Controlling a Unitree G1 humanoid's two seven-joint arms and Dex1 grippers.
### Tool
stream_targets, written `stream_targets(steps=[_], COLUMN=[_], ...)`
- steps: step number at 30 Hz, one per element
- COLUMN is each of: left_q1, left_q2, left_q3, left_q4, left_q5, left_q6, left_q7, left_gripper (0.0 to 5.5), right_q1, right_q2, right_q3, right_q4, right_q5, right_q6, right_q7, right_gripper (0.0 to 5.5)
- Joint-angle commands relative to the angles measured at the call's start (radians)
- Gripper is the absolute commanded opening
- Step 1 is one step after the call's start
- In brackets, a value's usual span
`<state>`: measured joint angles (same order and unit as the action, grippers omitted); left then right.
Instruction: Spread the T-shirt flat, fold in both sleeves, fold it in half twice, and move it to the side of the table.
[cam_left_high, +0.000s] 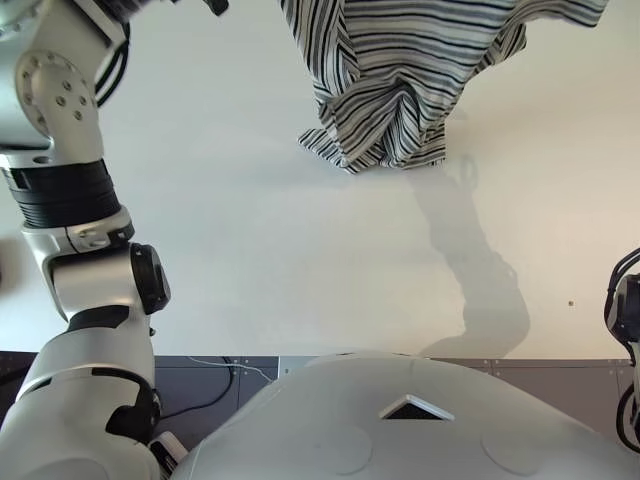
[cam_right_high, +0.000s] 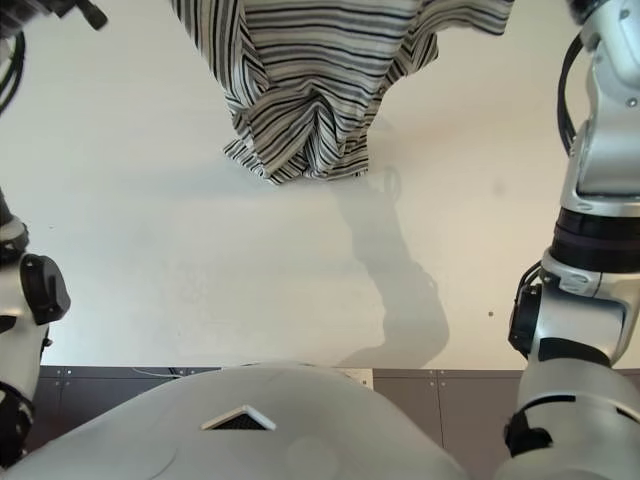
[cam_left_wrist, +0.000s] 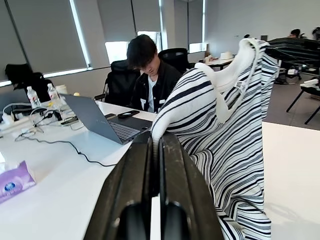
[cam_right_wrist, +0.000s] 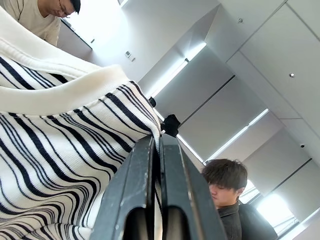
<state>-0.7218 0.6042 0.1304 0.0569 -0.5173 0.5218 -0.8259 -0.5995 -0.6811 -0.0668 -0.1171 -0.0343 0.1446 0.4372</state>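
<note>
A black-and-white striped T-shirt (cam_left_high: 400, 80) hangs in the air over the far part of the white table (cam_left_high: 300, 260), its lower end bunched and touching the tabletop. In the left wrist view my left gripper (cam_left_wrist: 158, 142) is shut on the shirt (cam_left_wrist: 220, 135) near its white collar band. My right gripper (cam_right_wrist: 159, 137) is shut on another part of the shirt's (cam_right_wrist: 55, 150) edge beside the white collar rib. Both arms are raised high, left arm (cam_left_high: 70, 210) on the left, right arm (cam_right_high: 600, 230) on the right.
The table's front edge (cam_left_high: 300, 357) runs just before me. In the left wrist view a neighbouring desk (cam_left_wrist: 45, 165) holds a laptop (cam_left_wrist: 100, 120), cables, bottles and a tissue pack. The near half of my table is bare.
</note>
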Motion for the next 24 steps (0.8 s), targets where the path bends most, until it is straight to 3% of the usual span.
stream_targets(steps=[1, 14, 24], left_q1=[-0.051, -0.248, -0.112], left_q2=[0.044, 0.262, 0.487], left_q3=[0.038, 0.212, 0.429], left_q4=[0.04, 0.041, -0.212], left_q5=[-0.029, -0.3, -0.602], left_q6=[-0.066, 0.133, 0.417], left_q7=[-0.113, -0.307, -0.334], left_gripper=[0.1, 0.1, 0.1], right_q1=[-0.057, -0.149, -0.075], right_q2=[-0.015, -0.114, -0.301], right_q3=[-0.071, -0.311, -0.558], right_q4=[-0.035, -0.256, -0.464], right_q5=[0.049, 0.363, 0.761], right_q6=[-0.043, 0.071, 0.359], right_q7=[0.006, 0.07, 0.142], right_gripper=[0.13, 0.13, 0.13])
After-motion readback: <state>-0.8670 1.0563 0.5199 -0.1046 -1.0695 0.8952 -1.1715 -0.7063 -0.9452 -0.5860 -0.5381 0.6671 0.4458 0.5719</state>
